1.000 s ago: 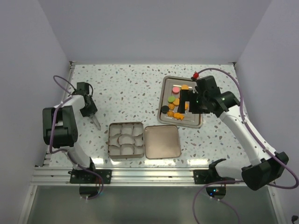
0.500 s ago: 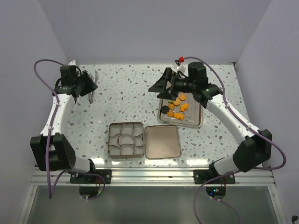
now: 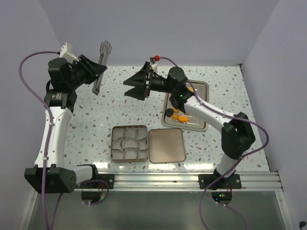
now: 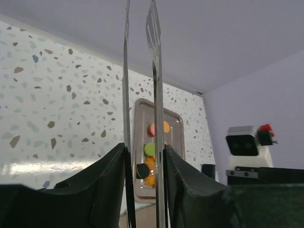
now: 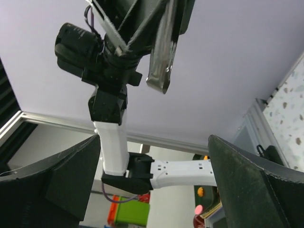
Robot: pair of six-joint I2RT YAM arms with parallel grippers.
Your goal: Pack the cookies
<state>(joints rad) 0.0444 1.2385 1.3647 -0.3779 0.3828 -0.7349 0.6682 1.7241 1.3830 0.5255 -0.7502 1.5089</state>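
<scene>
The cookies [image 3: 180, 115] lie on a metal tray [image 3: 199, 123] at the right; a black one [image 3: 169, 112] and several orange ones show, and the rest are hidden behind my right arm. In the left wrist view I see pink [image 4: 152, 129], green [image 4: 149, 149], black [image 4: 142, 171] and orange [image 4: 166, 127] cookies. My left gripper [image 3: 100, 69] is raised at the back left, shut on metal tongs [image 3: 105, 50] whose two blades [image 4: 154, 71] stand apart. My right gripper [image 3: 132, 89] is raised left of the tray, wide open and empty, facing the left arm.
An open tin [image 3: 128, 143] with several white paper cups stands at the front middle, and its lid [image 3: 166, 145] lies just right of it. The enclosure walls stand at the back and on both sides. The right wrist view shows the left arm and tongs [image 5: 161, 61] overhead.
Both arms have risen off the table. The left arm lifted the tongs up toward the back. The right gripper swung left, away from the tray, and now points at the left arm.
</scene>
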